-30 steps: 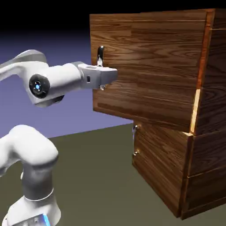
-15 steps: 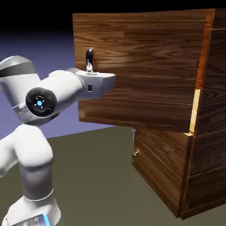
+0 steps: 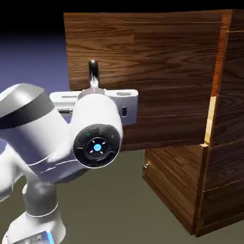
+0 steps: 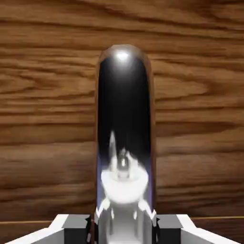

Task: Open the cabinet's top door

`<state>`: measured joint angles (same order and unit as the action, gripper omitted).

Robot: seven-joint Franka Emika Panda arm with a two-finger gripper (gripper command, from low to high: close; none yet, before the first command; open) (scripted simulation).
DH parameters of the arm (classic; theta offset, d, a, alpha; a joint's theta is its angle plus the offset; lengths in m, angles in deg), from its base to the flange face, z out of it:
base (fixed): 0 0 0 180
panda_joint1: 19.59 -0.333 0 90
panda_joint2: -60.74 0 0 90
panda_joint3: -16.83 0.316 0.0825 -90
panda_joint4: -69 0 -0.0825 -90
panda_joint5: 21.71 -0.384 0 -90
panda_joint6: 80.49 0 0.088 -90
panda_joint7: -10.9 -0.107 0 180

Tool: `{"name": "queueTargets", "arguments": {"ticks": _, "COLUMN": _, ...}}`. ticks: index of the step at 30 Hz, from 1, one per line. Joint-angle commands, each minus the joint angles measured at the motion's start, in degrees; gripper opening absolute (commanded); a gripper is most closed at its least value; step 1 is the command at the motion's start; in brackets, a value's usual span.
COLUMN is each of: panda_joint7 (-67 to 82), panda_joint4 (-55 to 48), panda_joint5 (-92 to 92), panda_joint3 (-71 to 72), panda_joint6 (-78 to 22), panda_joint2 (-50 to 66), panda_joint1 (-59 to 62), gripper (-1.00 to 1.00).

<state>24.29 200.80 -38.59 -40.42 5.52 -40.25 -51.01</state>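
The reddish-brown wood cabinet (image 3: 229, 124) stands at the exterior view's right. Its top door (image 3: 157, 66) is swung far out toward the left, hinged at its right edge. The door's vertical silver bar handle (image 3: 93, 69) rises above my white hand. My gripper (image 3: 94, 86) is shut on the handle; the fingers themselves are mostly hidden behind the wrist. In the hand view the shiny handle (image 4: 125, 124) fills the middle, large, against the door's wood grain (image 4: 43, 109). It runs down between the grey fingertips (image 4: 71, 229) of my gripper (image 4: 123, 228).
The lower door (image 3: 174, 183) is closed, with a short metal handle (image 3: 145, 165) at its left edge. My arm's big joint (image 3: 97, 147) is in the foreground, covering the door's lower left part. Dark tabletop (image 3: 114, 205) lies below.
The top door has swung further open toward the exterior view's left with my gripper on its handle. My arm has folded back, its joint now large in front of the door.
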Motion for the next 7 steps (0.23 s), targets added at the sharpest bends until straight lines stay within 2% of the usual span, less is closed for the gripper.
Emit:
{"name": "queueTargets", "arguments": {"ticks": 1, "panda_joint7": -0.4, "panda_joint4": -2.1, "panda_joint5": 0.4, "panda_joint3": -0.3, "panda_joint6": -1.8, "panda_joint2": 0.0, "panda_joint1": -1.7, "gripper": -1.0}}
{"name": "queueTargets", "arguments": {"ticks": 7, "panda_joint7": -2.3, "panda_joint4": -12.9, "panda_joint5": 1.1, "panda_joint3": -1.2, "panda_joint6": -10.9, "panda_joint2": 0.4, "panda_joint1": -10.3, "gripper": -1.0}}
